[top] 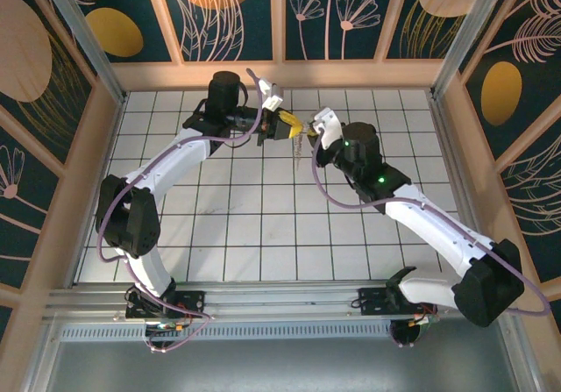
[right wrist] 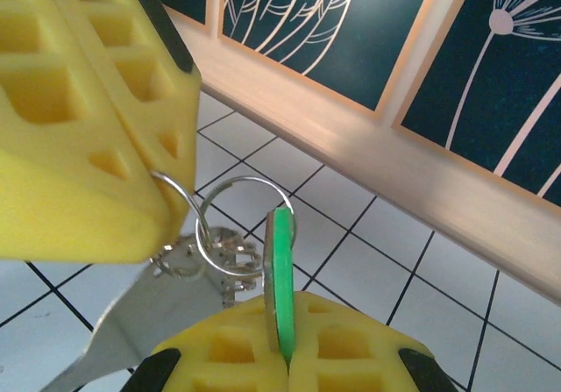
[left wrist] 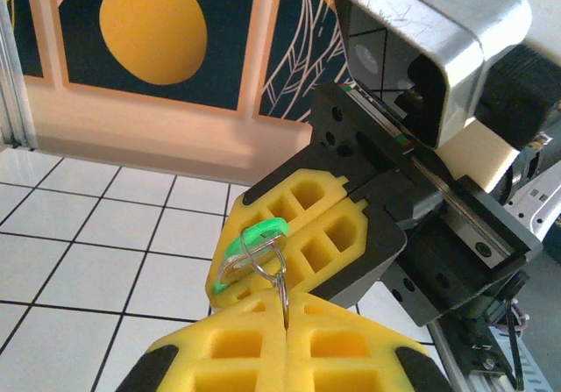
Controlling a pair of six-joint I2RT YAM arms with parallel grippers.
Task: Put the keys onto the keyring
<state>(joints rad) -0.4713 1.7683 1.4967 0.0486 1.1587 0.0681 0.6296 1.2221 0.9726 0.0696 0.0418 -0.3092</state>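
Both arms reach to the far middle of the white-tiled worktop, where the two grippers meet tip to tip above the tiles, close to the far edge.

The left gripper has its yellow pads pressed together on a thin strand of the keyring. In the left wrist view the wire rises straight out of the seam between the pads. In the right wrist view the same pads sit at upper left, with a curved bit of wire coming out at their lower corner.

The right gripper is clamped on the green-headed key. The green head stands edge-on and upright in the seam between the pads, with most of it above them. From the left wrist the head shows as a bright green arc against the right gripper's pads.

The keyring's round loop hangs in the gap between the two grippers and meets the top of the green head. Whether the wire runs through the head cannot be told. Below the loop, beside the left gripper's pads, dangles a small jagged cluster of silvery bits. A flat silvery blade slants down from it toward the tiles, too blurred to make out further.
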